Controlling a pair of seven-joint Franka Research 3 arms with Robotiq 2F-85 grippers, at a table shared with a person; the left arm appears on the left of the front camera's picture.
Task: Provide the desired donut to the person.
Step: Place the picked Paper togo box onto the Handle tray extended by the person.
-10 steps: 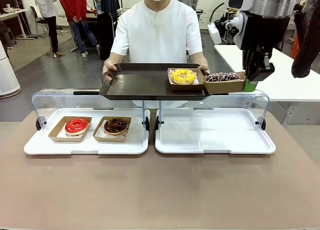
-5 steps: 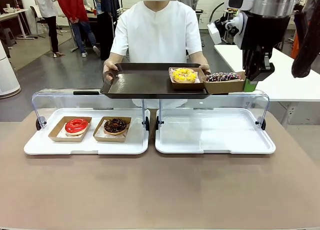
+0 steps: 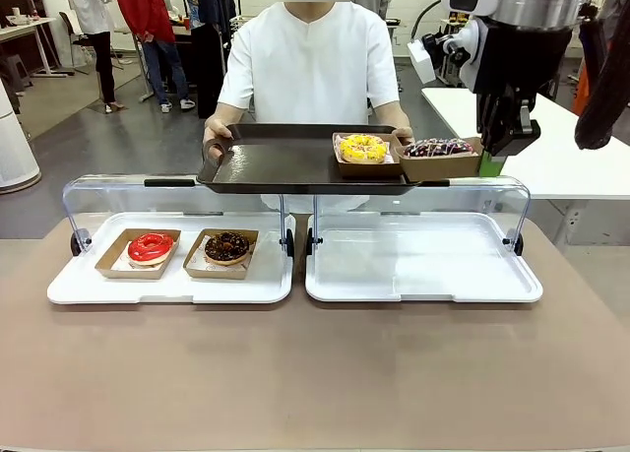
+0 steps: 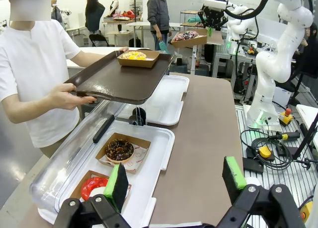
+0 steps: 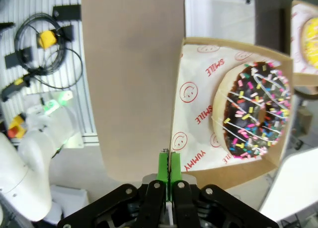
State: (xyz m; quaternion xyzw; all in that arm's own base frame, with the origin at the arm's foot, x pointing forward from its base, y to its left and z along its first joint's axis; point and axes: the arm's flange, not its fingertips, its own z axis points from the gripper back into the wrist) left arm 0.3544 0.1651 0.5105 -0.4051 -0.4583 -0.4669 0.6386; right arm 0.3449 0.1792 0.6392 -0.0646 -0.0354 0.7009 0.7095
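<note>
Right claw (image 5: 169,163) is clamped on the sprinkled donut's box (image 3: 440,162) wall, just beside the tray's (image 3: 276,171) right edge. Keep the box level and set it fully onto the tray before letting go. Left claw (image 4: 175,181) stands open, idle.

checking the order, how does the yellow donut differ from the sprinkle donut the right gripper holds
The yellow donut has yellow icing; the sprinkle donut is dark with coloured sprinkles and white stripes. The yellow donut's box sits on the tray the person holds; the sprinkle donut's box hangs beside the tray's right edge, pinched at its rim by the right gripper. Both lie in brown paper boxes.

Sprinkled donut box (image 3: 440,160) right of tray (image 3: 276,166).
</note>
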